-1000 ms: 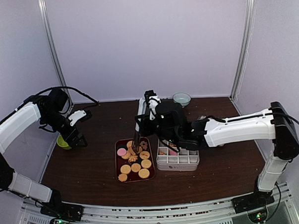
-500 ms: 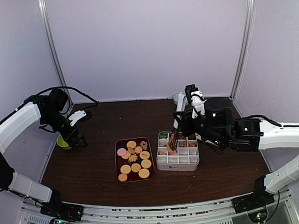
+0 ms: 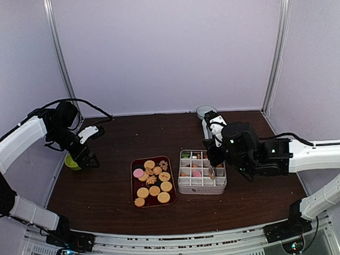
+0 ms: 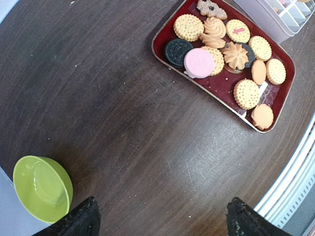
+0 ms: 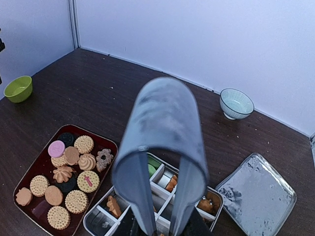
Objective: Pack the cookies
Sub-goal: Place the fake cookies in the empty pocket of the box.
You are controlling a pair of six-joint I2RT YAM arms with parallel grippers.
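The cookies [image 3: 152, 182] lie on a dark red tray [image 3: 133, 188] at the table's middle; they also show in the left wrist view [image 4: 226, 54] and the right wrist view [image 5: 69, 172]. Some cookies sit in cells of a white divided box [image 3: 202, 189] right of the tray. My right gripper [image 3: 216, 152] is shut on metal tongs [image 5: 165, 147], which reach down over the right part of the box [image 5: 98, 221]. The tong tips are close together at the frame's bottom edge; whether they hold a cookie is hidden. My left gripper [image 4: 162, 221] is open and empty above bare table at the far left.
A green bowl [image 3: 72, 161] sits by the left gripper near the table's left edge. A pale blue bowl [image 3: 206, 111] stands at the back behind the box. A square metal lid [image 5: 256, 194] lies right of the box.
My right arm has swung right with the tongs, from over the red tray to over the right side of the divided box. The left arm has not moved.
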